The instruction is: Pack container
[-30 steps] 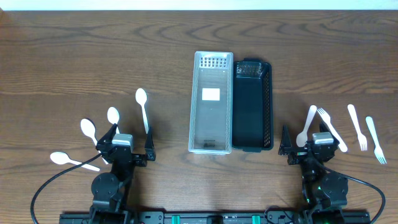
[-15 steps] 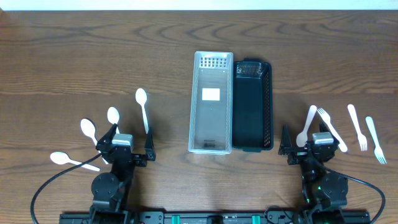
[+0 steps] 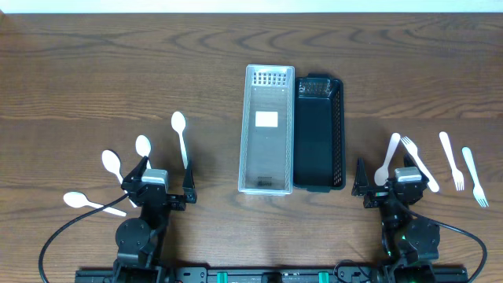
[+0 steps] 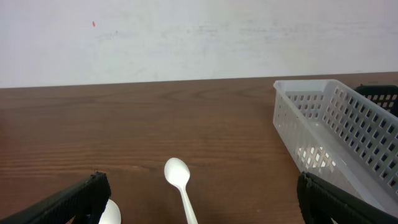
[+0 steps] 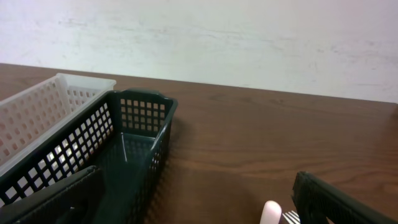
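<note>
Brown wood table [image 3: 78,79], plain white wall [image 4: 186,37] behind. Zero progress on the pack as far as I can see. The white basket [image 3: 243,134] and black basket [image 3: 343,134] sit side by side, touching, mid-table, and both look empty. All the cutlery is loose on the wood. Four spoons [image 3: 179,123] lie on the left, well apart from the baskets. A fifth spoon [image 3: 393,143] and three forks [image 3: 446,145] lie on the right. The left gripper [image 3: 163,182] is parked near the front edge among the spoons, jaws spread wide, holding nothing. The right gripper [image 3: 393,185] mirrors it, wide open and empty, with the fifth spoon and nearest fork running partly under it. Everything is left to do: eight pieces to pick and drop in. My guess is spoons in one basket and forks in the other, but the task line doesn't say.
</note>
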Robot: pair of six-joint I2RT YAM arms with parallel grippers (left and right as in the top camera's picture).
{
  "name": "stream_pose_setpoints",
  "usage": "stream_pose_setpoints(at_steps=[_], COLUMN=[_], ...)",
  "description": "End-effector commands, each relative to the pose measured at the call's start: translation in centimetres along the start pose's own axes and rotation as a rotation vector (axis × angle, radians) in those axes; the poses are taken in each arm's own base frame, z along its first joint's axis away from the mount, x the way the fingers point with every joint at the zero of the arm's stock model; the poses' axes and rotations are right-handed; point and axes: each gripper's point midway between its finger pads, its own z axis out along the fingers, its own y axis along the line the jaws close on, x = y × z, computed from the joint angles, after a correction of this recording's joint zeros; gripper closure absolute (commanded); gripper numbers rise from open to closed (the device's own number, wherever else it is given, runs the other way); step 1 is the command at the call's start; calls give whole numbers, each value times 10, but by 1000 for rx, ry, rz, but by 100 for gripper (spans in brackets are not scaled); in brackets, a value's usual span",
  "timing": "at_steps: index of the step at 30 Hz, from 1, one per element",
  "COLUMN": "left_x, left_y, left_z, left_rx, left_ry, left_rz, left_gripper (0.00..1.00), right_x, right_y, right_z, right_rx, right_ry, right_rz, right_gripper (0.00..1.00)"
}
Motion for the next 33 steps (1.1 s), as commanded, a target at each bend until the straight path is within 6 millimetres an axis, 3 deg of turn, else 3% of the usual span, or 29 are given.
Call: stream_pose_setpoints(at_steps=[1,8,11,16,20,24,28,33], left_x=[16,8,-3,-44,-83,-100,-98,-78], left_y=[1,1,1,2,6,6,6,6], left_z=[1,1,-3,-12,-11,-2,6,16], left_rx=[-7,-9,-9,-18,-51,-59,-70,-77], left_ry=[48,20,25,51,154,324,532,729], left_rz=[2,-48,-81,-80,-76,-71,-63,-57], left_gripper=[2,2,2,2,2,2,2,2], right_x=[1,0,-11,-39,-73,-94,-91,-63], right_y=[5,5,4,1,-7,-16,-32,-54], right_z=[0,0,-3,-12,-12,-4,8,17], right_rx=[-21,-23,-22,-9,25,66,140,219], right_ry=[3,1,-6,38,117,267,523,895], right_rz=[-7,68,87,86,95,96,145,203], right_gripper=[1,1,1,1,1,1,1,1])
